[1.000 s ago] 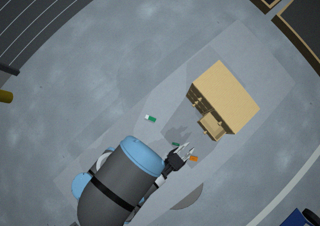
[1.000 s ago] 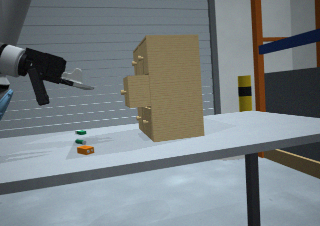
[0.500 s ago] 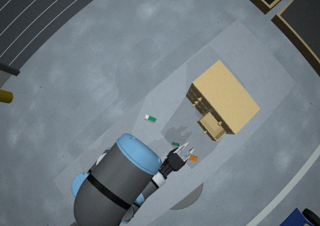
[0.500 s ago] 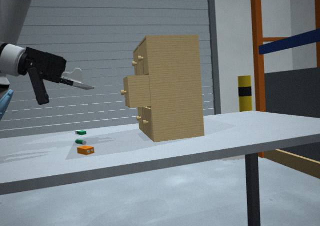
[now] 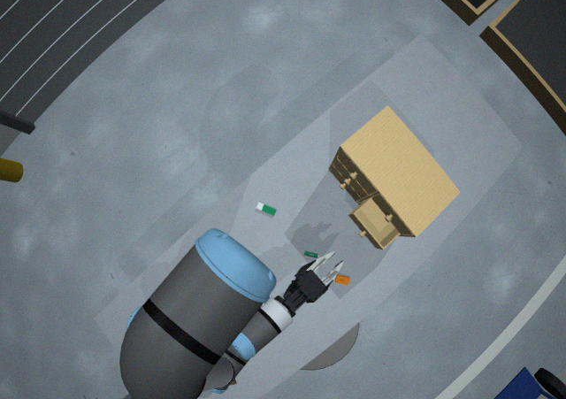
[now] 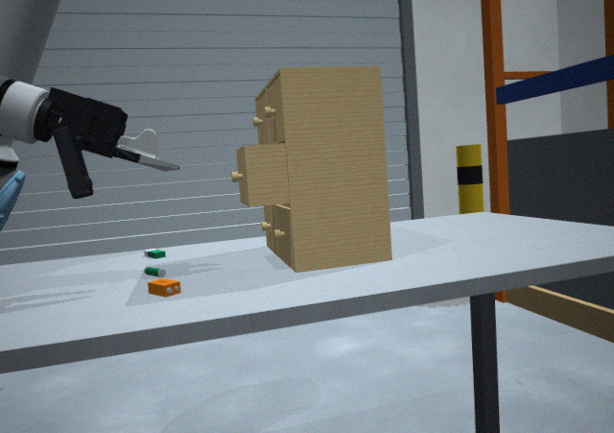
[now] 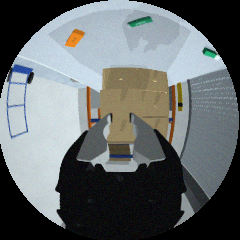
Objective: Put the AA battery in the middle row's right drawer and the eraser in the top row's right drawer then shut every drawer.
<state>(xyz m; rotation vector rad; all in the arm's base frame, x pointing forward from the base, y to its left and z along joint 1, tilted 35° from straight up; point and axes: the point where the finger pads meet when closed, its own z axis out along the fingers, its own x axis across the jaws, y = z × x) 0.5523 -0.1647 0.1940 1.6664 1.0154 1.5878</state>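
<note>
The wooden chest stands upright. Its right middle-row drawer is pulled partly out, and the part of its inside that shows is empty. The right top-row drawer looks shut. The green AA battery lies on the table in front of the chest. The green and white eraser lies farther left on the table. My gripper is slightly open and empty, raised above the table, short of the pulled-out drawer and pointing towards the chest.
An orange block with two pale discs on one end lies on the table, right of the battery as one faces the drawers. The bottom drawers look shut. The table's edge runs beyond the orange block.
</note>
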